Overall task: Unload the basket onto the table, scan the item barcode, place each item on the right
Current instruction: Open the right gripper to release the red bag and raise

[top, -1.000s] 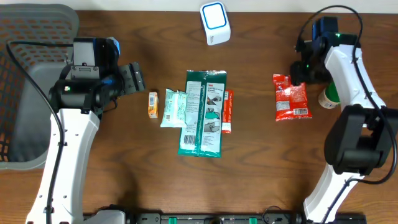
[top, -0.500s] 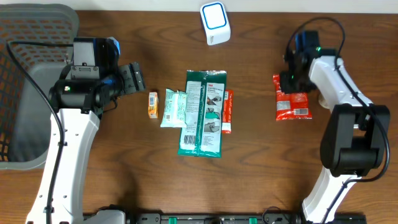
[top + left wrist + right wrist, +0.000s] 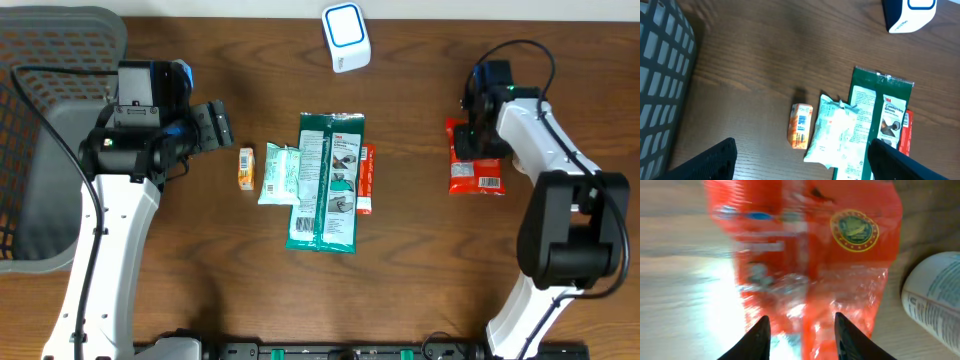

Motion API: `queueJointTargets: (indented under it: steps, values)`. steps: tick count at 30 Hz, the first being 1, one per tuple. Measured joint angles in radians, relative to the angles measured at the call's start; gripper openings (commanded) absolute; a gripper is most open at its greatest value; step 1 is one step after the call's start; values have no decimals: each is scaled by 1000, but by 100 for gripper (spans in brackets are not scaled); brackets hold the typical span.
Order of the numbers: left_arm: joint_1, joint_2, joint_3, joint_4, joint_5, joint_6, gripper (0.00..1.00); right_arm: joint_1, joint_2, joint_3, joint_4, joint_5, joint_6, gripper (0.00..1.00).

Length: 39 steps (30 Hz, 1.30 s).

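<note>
Fingers of the right gripper [image 3: 801, 322] straddle one end of the red packet [image 3: 478, 172], which lies on the table [image 3: 420, 260] beside a white bottle [image 3: 935, 295]. Whether they pinch it cannot be told. The left gripper [image 3: 215, 127] hangs spread wide.

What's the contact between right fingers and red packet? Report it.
Cannot tell. In the right wrist view the right fingers overlap the blurred red packet, showing neither contact nor gap; the overhead view hides that spot.
</note>
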State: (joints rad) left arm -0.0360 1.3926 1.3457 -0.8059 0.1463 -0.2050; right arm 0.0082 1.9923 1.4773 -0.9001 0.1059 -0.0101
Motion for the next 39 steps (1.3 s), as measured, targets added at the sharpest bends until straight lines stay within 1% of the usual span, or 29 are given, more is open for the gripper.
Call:
queueJointTargets:
  steps: [1, 7, 12, 14, 18, 21, 26, 34, 39]
  values:
    - [0, 0, 0, 0, 0, 0, 84, 1, -17, 12, -13, -29, 0, 39]
    - [0, 0, 0, 0, 0, 0, 84, 28, -121, 49, -72, -218, 3, 30]
    - [0, 0, 0, 0, 0, 0, 84, 94, -109, 3, -1, -264, 7, 27]
    - [0, 0, 0, 0, 0, 0, 84, 121, -98, -39, 53, -257, 7, 26]
    - [0, 0, 0, 0, 0, 0, 84, 146, -76, -129, 141, -169, 30, 27]
    - [0, 0, 0, 0, 0, 0, 84, 143, -71, -174, 185, -91, 55, 30]
    - [0, 0, 0, 0, 0, 0, 84, 126, -71, -233, 262, -32, 69, 31]
    - [0, 0, 0, 0, 0, 0, 84, 76, -71, -261, 262, 35, 71, 31]
    - [0, 0, 0, 0, 0, 0, 84, 33, -71, -261, 262, 43, 71, 29]
